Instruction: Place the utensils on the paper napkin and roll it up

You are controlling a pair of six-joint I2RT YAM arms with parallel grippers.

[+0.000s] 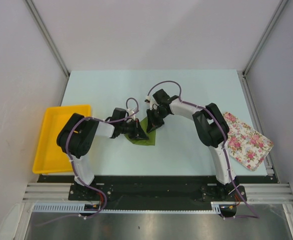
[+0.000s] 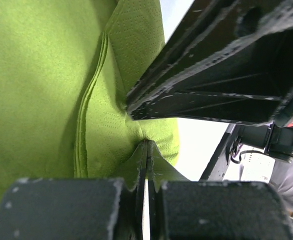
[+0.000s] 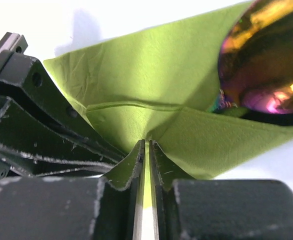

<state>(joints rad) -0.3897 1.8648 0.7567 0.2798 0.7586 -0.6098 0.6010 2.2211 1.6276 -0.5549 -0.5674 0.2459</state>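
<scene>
The olive-green paper napkin lies mid-table, folded over on itself. My left gripper is shut on its folded-over flap; the wrist view shows the jaws pinching the green paper. My right gripper is shut on the napkin's upper fold. A utensil's shiny gold, iridescent oval head sticks out of the fold at upper right in the right wrist view. The other utensils are hidden inside the napkin. The two grippers nearly touch; the right one's fingers cross the left wrist view.
A yellow plastic tray sits at the table's left edge. A white cloth with pink floral print lies at the right edge. The pale table surface stretches behind the grippers.
</scene>
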